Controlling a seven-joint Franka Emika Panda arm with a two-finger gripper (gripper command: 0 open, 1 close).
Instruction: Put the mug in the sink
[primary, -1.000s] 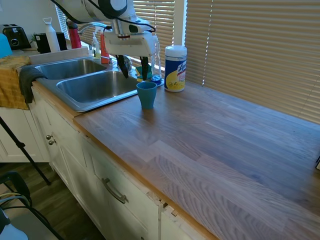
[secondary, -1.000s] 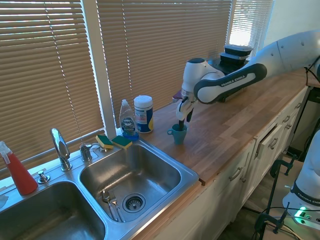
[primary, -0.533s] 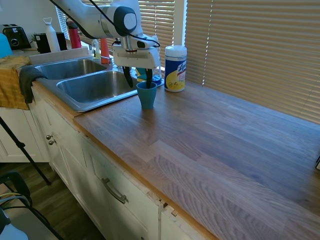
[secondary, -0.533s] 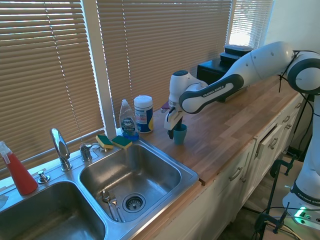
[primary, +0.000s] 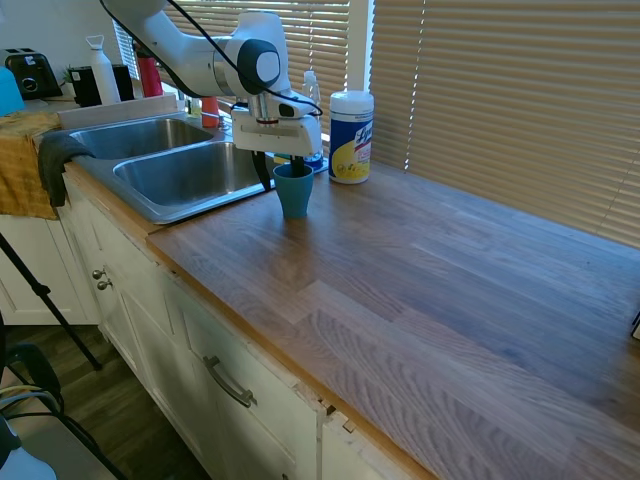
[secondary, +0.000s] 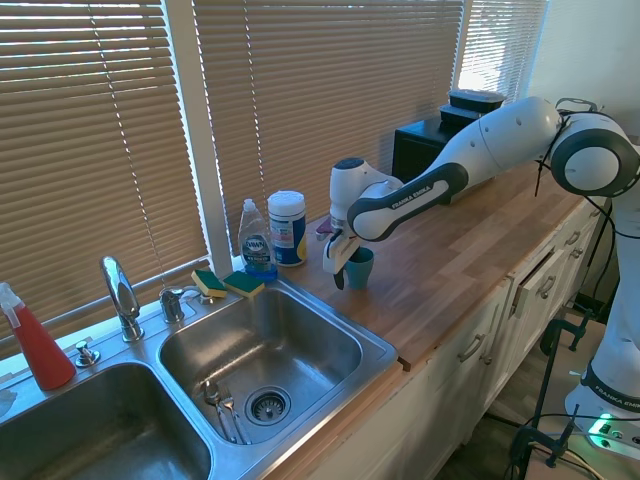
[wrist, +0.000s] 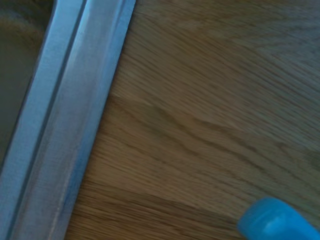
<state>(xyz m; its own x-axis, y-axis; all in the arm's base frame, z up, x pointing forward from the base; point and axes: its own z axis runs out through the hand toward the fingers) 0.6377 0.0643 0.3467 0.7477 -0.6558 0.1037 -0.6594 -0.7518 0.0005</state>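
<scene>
wooden countertop (primary: 420, 270) under closed blinds. mug (primary: 293, 189) stands upright on it, just beside the sink (primary: 190, 172) rim, near the wipes canister (primary: 350, 137). gripper (primary: 280, 172) is down at the mug, fingers spread, one inside the rim and one outside, not pinching yet. risks: thin rim grip could let the mug tilt or slip on lift; a finger could nudge and tip it. text: "franka emika" on the arm, "dawn" on the dish soap bottle (secondary: 256, 243); "lysol" on the canister label.

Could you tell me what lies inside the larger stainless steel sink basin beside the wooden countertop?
In the larger stainless steel sink basin, a round drain and a few pieces of cutlery lie on the bottom. The near wall hides part of the floor.
</scene>
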